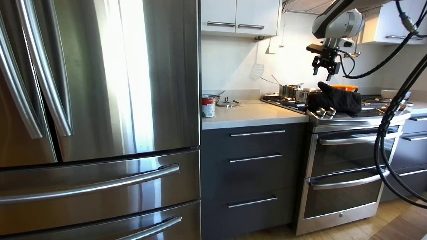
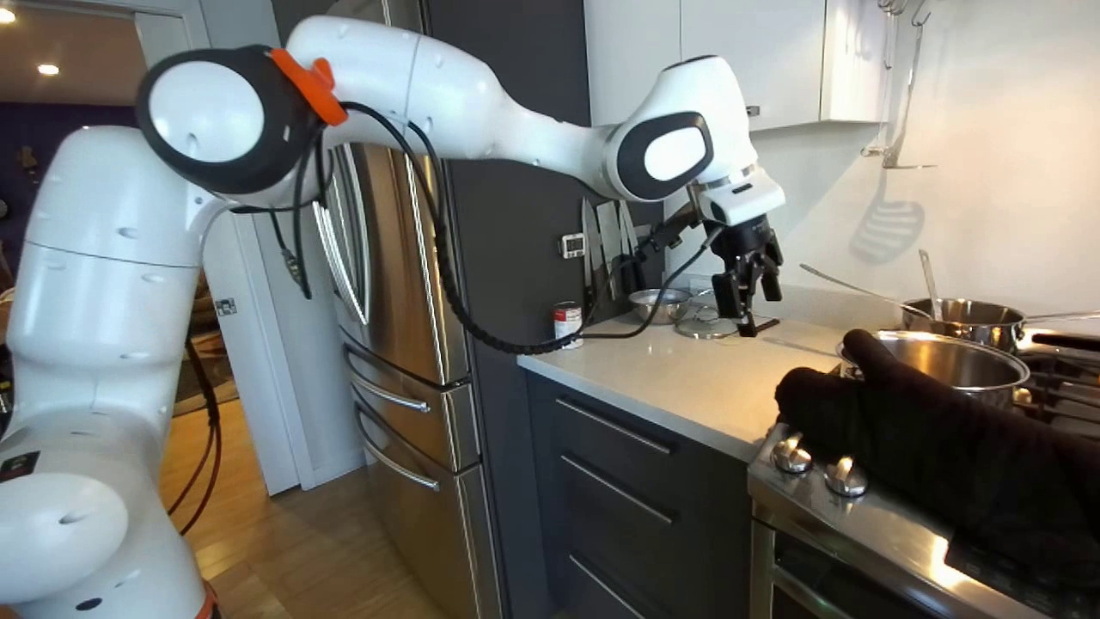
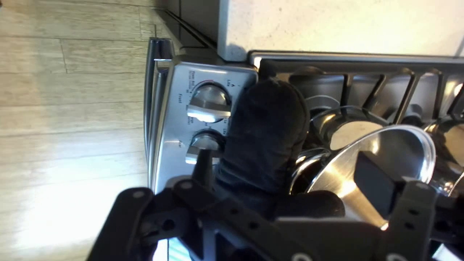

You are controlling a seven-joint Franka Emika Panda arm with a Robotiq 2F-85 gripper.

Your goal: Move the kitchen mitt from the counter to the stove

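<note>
"Your gripper point(image 3: 291, 177) looms nearest in the wrist view, fingers spread apart, nothing held. In both exterior views you can see it hanging apart from the kitchen mitt point(image 1: 337, 100)."

"Where does your mitt lie, then?"

"On the stove point(image 1: 350, 156), along its front, just behind two knobs point(image 3: 210, 101), thumb raised beside the front pot point(image 2: 962, 365). I'd judge your transfer from the counter point(image 1: 260, 111) done."

"So what could spoil it for you?"

"Lower straight down and one finger might clip that pot's rim, because it shows over the pot in the wrist view. Nudge a knob and you could turn it. Snag the raised thumb on your way out and the floppy mitt might slide off the front. Cloth this near the burner grates point(image 3: 405, 98) could also scorch if you lit anything."

"Your tally?"

"Count with me: one mitt; two steel pots; two utensil handles point(image 2: 929, 284) leaning at the rear pot point(image 2: 971, 322); one can point(image 1: 208, 110), one steel bowl point(image 2: 660, 305) and one lid point(image 1: 227, 103) on the counter; three bar handles point(image 1: 257, 133) on the drawers point(image 1: 253, 176) below. Far-end knobs sit partly behind the cables point(image 1: 385, 121), so you can't number those surely."
</note>
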